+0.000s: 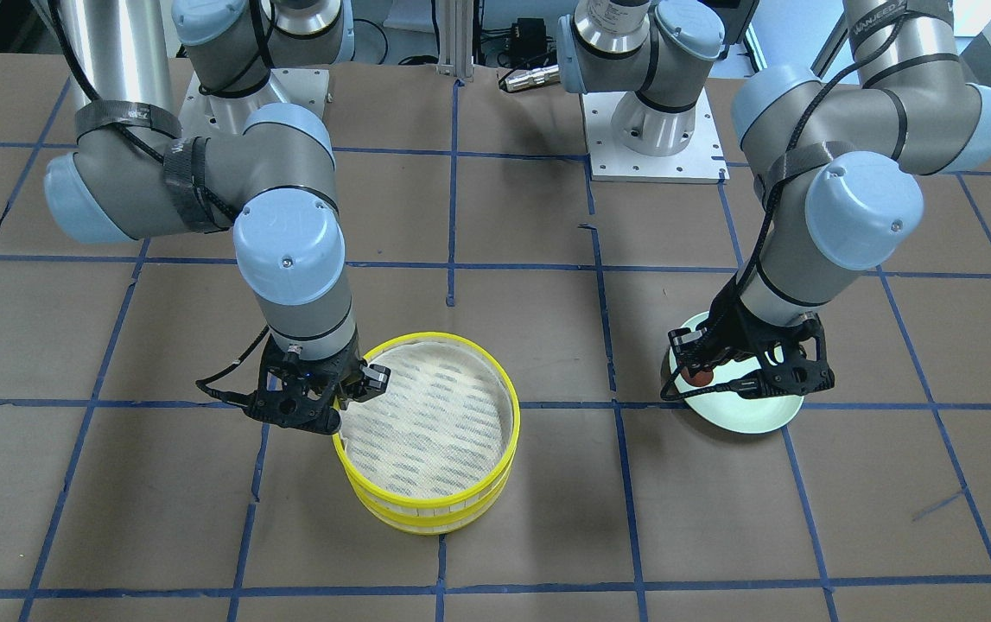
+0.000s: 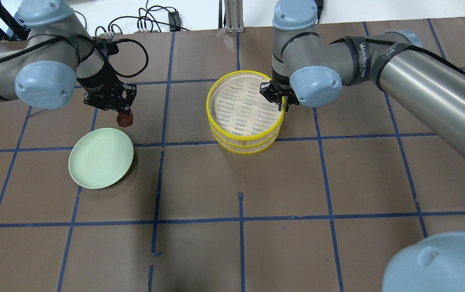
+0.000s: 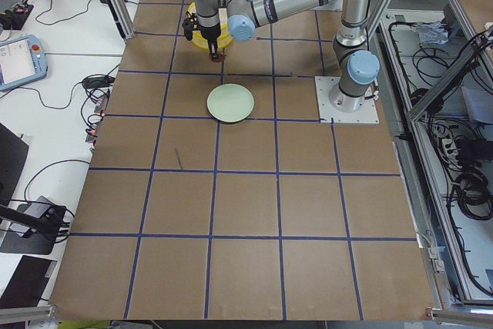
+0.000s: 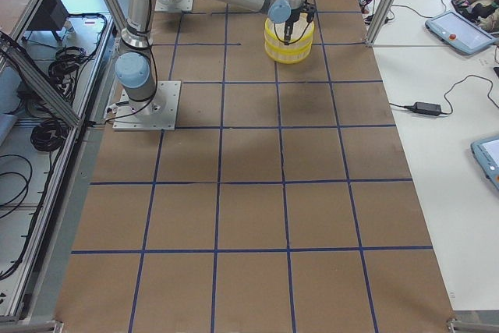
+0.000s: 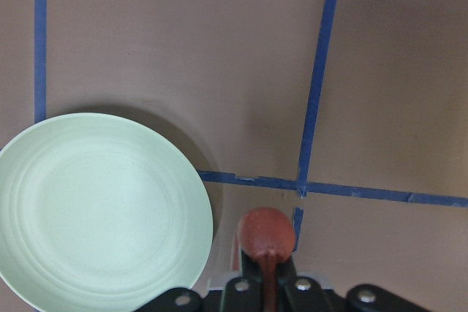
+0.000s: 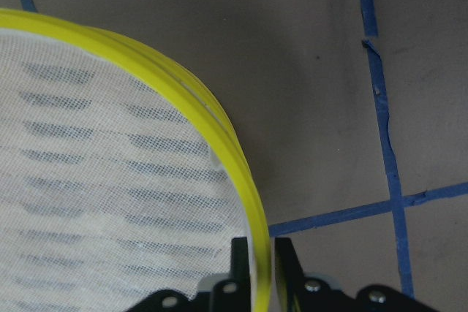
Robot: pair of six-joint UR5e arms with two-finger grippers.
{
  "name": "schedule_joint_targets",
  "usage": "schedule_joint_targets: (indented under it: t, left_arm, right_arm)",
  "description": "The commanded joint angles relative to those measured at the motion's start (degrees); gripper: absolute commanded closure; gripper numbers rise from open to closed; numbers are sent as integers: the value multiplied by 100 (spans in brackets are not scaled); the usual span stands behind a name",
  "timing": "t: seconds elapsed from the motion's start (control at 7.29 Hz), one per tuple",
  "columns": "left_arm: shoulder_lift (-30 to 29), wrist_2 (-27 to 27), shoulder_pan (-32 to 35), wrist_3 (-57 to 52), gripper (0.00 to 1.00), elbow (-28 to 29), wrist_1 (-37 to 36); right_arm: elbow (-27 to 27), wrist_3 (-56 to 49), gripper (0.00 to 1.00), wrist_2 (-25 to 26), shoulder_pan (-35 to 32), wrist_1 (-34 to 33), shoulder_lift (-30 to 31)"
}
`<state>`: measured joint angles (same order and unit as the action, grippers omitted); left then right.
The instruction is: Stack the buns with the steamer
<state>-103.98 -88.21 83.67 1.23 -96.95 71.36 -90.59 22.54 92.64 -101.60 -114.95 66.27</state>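
My left gripper (image 2: 124, 115) is shut on the reddish-brown bun (image 2: 125, 119) and holds it in the air just beyond the rim of the pale green plate (image 2: 101, 163). The left wrist view shows the bun (image 5: 267, 233) between the fingertips, with the plate (image 5: 95, 210) to its left. The steamer (image 2: 245, 106) is two stacked yellow-rimmed trays with a white mesh liner on top. My right gripper (image 2: 283, 106) is shut on the top tray's rim (image 6: 252, 253), one finger inside and one outside. The white bun is hidden.
The plate has nothing on it. The brown table carries a grid of blue tape lines (image 2: 240, 219). Both arm bases (image 1: 655, 130) stand at the robot's edge of the table. Cables and tablets lie off the table's ends in the side views.
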Motion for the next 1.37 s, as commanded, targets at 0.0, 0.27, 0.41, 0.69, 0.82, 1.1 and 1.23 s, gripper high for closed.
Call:
schedule_joint_targets:
  t: [0.0, 0.27, 0.41, 0.69, 0.82, 1.1, 1.23]
  left_arm:
    - [1, -3, 0, 0, 92, 1, -8]
    - [-26, 32, 17, 87, 92, 123, 1]
    - [-43, 67, 105, 418, 91, 324, 105]
    - [-104, 269, 621, 1260, 91, 886, 517]
    - [-96, 409, 1007, 1744, 90, 1062, 519]
    - [-105, 524, 1868, 2327, 90, 1292, 415]
    - [-192, 594, 2194, 2834, 90, 1284, 370]
  right_arm:
    - [-2, 5, 45, -10, 0, -27, 0]
    - [120, -4, 34, -88, 87, -10, 105]
    - [321, -21, 27, -237, 166, 121, 279]
    - [358, -562, 10, -273, 796, 1390, 1068]
    - [349, -1115, 3, -265, 1121, 2067, 1586]
    - [341, -1516, 0, -308, 1441, 3272, 2265]
    - [332, -1525, 0, -456, 1441, 3286, 2320]
